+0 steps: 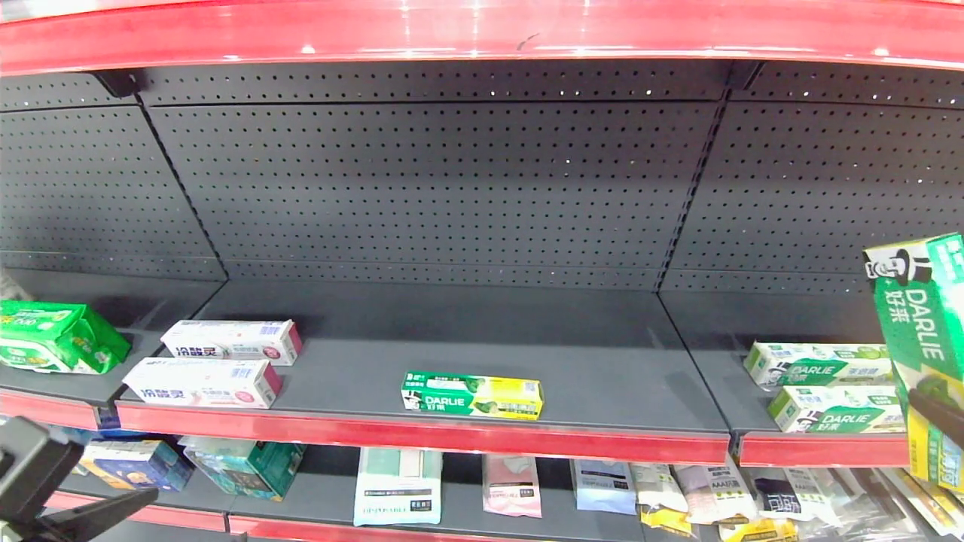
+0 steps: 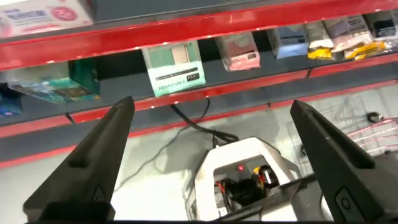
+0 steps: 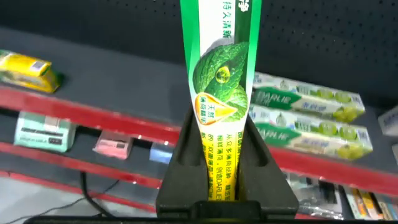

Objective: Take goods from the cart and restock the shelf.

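Note:
My right gripper (image 3: 221, 146) is shut on a green and yellow toothpaste box (image 3: 221, 74) and holds it upright. In the head view that held box (image 1: 920, 331) stands at the far right, in front of the shelf's right bay. A matching box (image 1: 472, 395) lies flat near the front edge of the grey middle shelf board (image 1: 467, 331). Two white and green toothpaste boxes (image 1: 817, 363) lie side by side in the right bay, beside the held one. Low at the left, below the shelf edge, my left gripper (image 2: 211, 106) is open with nothing between its fingers.
Two white and pink boxes (image 1: 218, 361) and a green wipes pack (image 1: 56, 336) lie at the shelf's left. The lower shelf (image 1: 452, 519) holds several sachets and boxes. A red price rail (image 1: 422, 433) fronts the board. A pink wire cart (image 2: 380, 134) stands on the floor.

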You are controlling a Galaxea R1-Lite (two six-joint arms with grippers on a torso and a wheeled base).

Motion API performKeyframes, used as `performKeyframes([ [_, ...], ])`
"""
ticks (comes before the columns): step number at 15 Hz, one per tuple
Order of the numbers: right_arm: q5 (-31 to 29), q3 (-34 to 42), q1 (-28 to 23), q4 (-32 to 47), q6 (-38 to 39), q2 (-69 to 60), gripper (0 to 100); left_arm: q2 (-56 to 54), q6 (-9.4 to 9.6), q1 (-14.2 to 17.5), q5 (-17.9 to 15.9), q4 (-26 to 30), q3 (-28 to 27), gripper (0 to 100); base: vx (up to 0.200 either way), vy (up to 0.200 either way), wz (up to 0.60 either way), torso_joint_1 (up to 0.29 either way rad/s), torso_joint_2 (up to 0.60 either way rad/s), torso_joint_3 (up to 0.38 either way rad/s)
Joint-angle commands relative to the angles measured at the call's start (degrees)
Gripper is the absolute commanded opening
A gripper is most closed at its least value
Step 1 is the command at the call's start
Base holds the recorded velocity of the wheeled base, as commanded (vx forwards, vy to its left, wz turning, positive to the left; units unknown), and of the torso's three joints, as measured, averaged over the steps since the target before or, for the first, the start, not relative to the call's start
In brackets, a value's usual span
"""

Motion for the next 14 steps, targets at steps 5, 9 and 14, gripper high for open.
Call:
performKeyframes([
  [5, 2.0, -11.2, 1.0, 21.5, -3.2, 7.2, 0, -20.5, 2.83, 0.0, 1.7, 13.3, 1.5, 100, 0.0, 0.0, 0.0, 0.0, 0.0, 0.0],
  [9, 1.9, -10.4, 0.8, 21.6, -7.4, 6.9, 0, -23.1, 3.27, 0.0, 2.7, 15.9, 1.5, 100, 0.0, 0.0, 0.0, 0.0, 0.0, 0.0],
  [14, 1.8, -10.3, 0.8, 21.6, -7.5, 6.7, 0, -24.7, 3.35, 0.1, 2.8, 16.0, 1.8, 100, 0.0, 0.0, 0.36, 0.0, 0.0, 0.003],
])
